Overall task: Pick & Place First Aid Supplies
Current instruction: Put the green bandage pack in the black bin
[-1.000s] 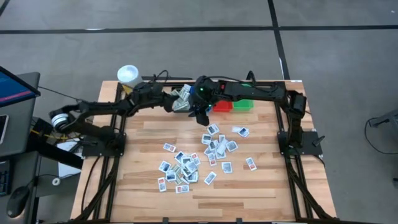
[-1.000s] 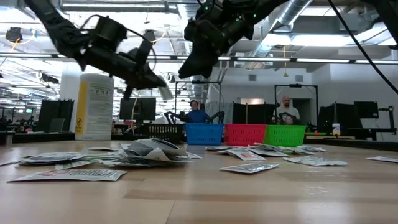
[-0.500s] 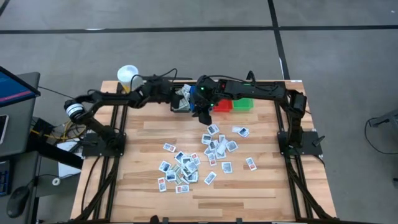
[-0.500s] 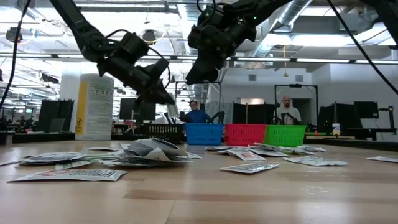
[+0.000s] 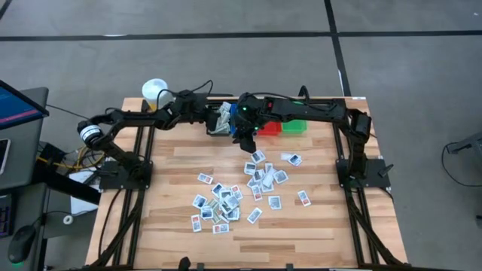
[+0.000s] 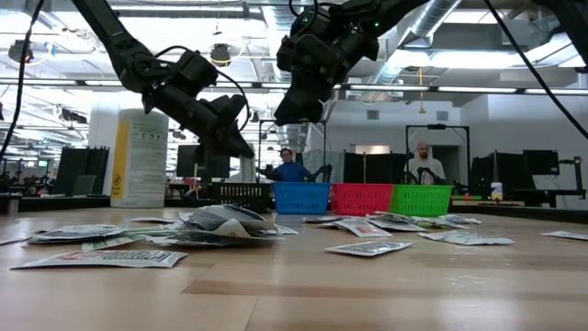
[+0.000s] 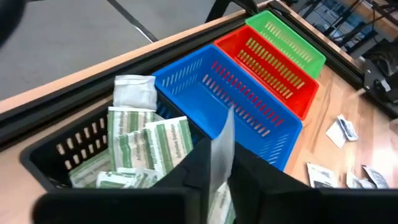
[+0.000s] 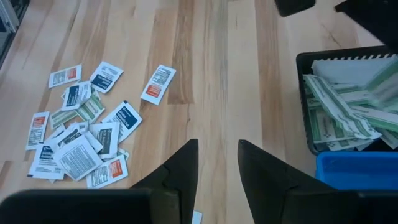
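Observation:
Many small first aid packets (image 5: 233,192) lie flat and scattered on the wooden table. More green-and-white packets (image 7: 143,143) fill the black bin (image 7: 43,162) at the far edge. My left gripper (image 5: 217,123) hangs over that bin with one pale packet (image 7: 222,140) hanging edge-on between its fingers. My right gripper (image 8: 217,168) hovers open and empty above bare wood, just on the near side of the bins (image 5: 247,139). My left gripper has a pale packet's upper part (image 7: 219,168) pinched between its two fingers. The fingers slant down from the table's left. The packet hangs down from the fingertips, clear of the black bin and the packets in it.
Next to the black bin stand a blue bin (image 7: 236,93), a red bin (image 5: 269,129) and a green bin (image 5: 294,126) in a row along the far edge. A white tub (image 5: 155,90) with a yellow label stands at the far left corner. People sit in the room beyond.
My left gripper has gone right along the far edge and down toward the black bin, tipping its fingers further down, with the packet still between them.

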